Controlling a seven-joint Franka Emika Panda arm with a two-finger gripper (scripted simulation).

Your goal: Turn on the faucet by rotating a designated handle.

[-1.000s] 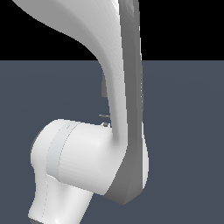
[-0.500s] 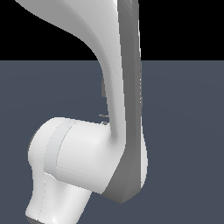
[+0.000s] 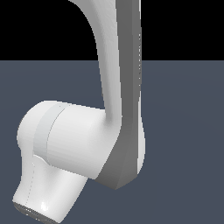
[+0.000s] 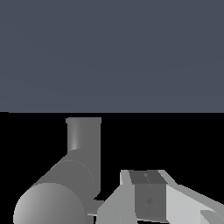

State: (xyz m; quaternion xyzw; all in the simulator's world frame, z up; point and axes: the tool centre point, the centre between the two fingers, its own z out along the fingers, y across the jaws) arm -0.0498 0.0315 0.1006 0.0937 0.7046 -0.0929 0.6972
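In the wrist view the faucet [image 4: 83, 135] shows as dark grey cylinders: a short upright tube joined to a thicker barrel with a rounded end [image 4: 48, 205]. My gripper [image 4: 148, 194] sits right beside that barrel. Its two fingers look pressed together with nothing between them. I cannot pick out the handle for certain; a small pale sliver [image 4: 93, 206] lies between barrel and fingers. In the exterior view the white arm [image 3: 87, 140] hides the faucet, the handle and the gripper.
A flat blue-grey floor [image 3: 183, 131] stretches behind the arm under a black background. The arm's bulky white elbow and grey-sided link fill most of the exterior view.
The arm has drifted a little towards the exterior view's left and upward. Thin grey slivers of the faucet that showed beside the arm link are now covered.
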